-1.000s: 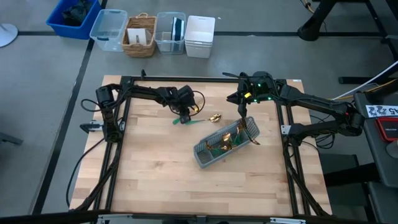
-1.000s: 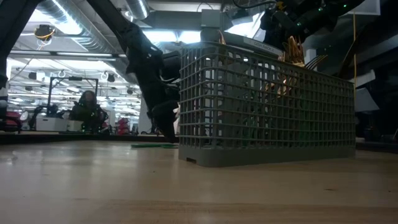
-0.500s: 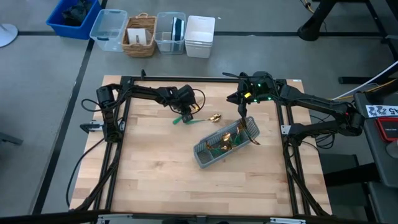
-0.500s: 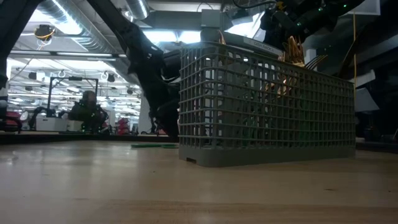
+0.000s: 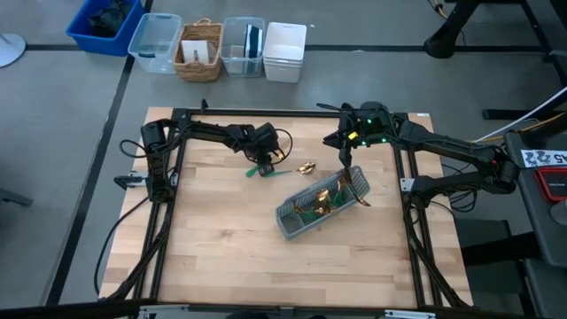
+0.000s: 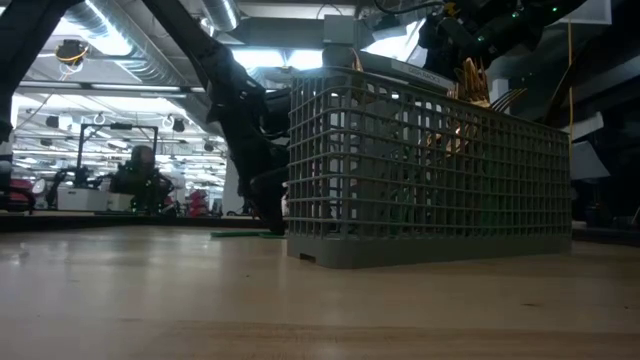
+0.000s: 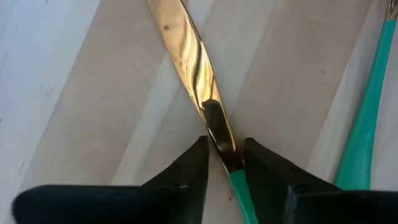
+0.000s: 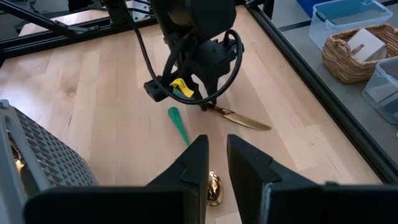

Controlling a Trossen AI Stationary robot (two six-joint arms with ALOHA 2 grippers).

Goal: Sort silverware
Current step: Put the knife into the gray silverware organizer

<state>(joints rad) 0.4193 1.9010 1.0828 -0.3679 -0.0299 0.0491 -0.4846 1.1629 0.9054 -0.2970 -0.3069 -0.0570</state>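
Left gripper (image 7: 224,163): lowered to the wooden table (image 5: 221,239) near its far edge, fingers set either side of a gold-bladed knife (image 7: 196,68) at the blade's junction with its teal handle, closing but not visibly clamped. A second teal handle (image 7: 364,118) lies just beside. Right gripper (image 8: 216,163): held above the grey caddy (image 5: 321,206), where gold silverware (image 5: 326,197) stands; fingers slightly parted, nothing held
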